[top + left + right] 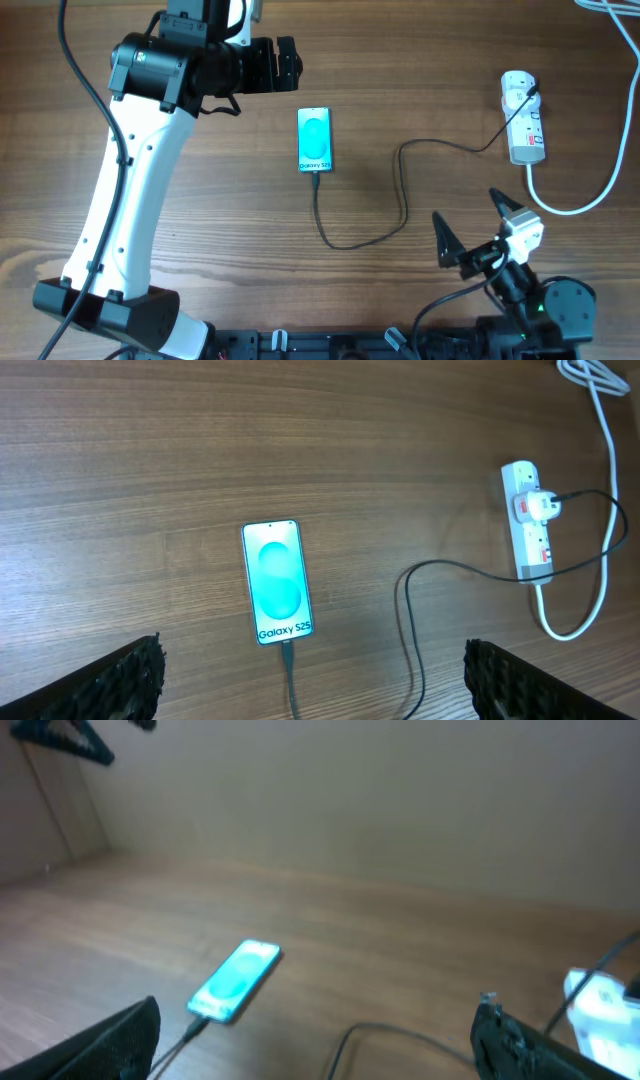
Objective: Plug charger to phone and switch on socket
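The phone [314, 139] lies flat mid-table with a turquoise screen; it also shows in the left wrist view [276, 581] and the right wrist view [236, 980]. The black charger cable [400, 190] runs from the phone's near end in a loop to the white adapter in the socket [524, 130] at the right; its tip sits in the phone [287, 650]. My left gripper [287, 63] is open and empty, raised left of and beyond the phone. My right gripper [472, 228] is open and empty at the near right.
A thick white cord [600, 190] loops from the socket's near end round to the table's far right edge. Bare wooden table [420, 80] lies between phone and socket.
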Robot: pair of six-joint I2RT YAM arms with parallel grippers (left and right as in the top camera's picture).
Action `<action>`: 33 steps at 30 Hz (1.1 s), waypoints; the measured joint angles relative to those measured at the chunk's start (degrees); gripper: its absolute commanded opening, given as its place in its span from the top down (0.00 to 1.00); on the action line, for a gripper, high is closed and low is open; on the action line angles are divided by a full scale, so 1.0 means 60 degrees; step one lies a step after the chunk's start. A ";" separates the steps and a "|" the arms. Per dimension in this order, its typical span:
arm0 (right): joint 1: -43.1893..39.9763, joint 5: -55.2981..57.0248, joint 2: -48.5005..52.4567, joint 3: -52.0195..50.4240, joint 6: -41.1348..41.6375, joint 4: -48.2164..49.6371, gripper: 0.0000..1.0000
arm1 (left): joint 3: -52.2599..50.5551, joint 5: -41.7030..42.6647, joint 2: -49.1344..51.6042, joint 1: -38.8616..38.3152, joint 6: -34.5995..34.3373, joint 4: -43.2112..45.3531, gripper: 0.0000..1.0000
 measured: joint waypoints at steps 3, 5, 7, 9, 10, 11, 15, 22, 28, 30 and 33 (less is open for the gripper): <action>0.0000 0.0000 -0.0018 -0.0743 -0.0029 0.1257 0.01 | 0.0000 0.0000 0.0000 0.0000 0.0000 0.0000 0.00; 0.0000 0.0004 -0.0018 -0.1206 -0.0025 0.1974 0.00 | 0.0000 0.0000 0.0000 0.0000 0.0000 0.0000 0.00; 0.0000 0.0018 -0.0025 -0.1636 -0.0025 0.2634 0.00 | 0.0000 -0.0004 0.0000 0.0000 0.0000 0.0000 0.00; 0.0000 0.0109 -0.0025 -0.1931 -0.0025 0.2892 0.01 | 0.0000 0.0000 0.0000 0.0000 0.0000 0.0000 0.00; 0.0000 0.0197 -0.0029 -0.2025 -0.0025 0.2969 0.00 | 0.0000 0.0000 0.0000 0.0000 0.0000 0.0000 0.00; 0.0000 0.0306 -0.0029 -0.2113 -0.0025 0.3064 0.00 | 0.0000 0.0000 0.0000 0.0000 0.0000 0.0000 0.00; 0.0000 0.0900 -0.0033 -0.2379 -0.0022 0.3574 0.00 | 0.0000 0.0000 0.0000 0.0000 0.0000 0.0004 0.00; -0.0004 0.1847 -0.0044 -0.2867 0.0426 0.3942 0.00 | 0.0000 -0.0004 0.0000 0.0000 0.0000 0.0004 0.00; -0.0004 0.2331 -0.0051 -0.2892 0.0291 0.3370 0.00 | 0.0000 -0.0004 0.0000 0.0000 0.0000 0.0000 0.00; -0.0004 0.2371 -0.0051 -0.2892 0.0080 0.3370 0.00 | 0.0000 0.0000 0.0000 0.0000 0.0000 0.0000 0.00; -0.0004 0.2484 -0.0051 -0.2892 -0.0164 0.3366 0.00 | 0.0000 0.0000 0.0000 0.0000 0.0000 0.0000 0.00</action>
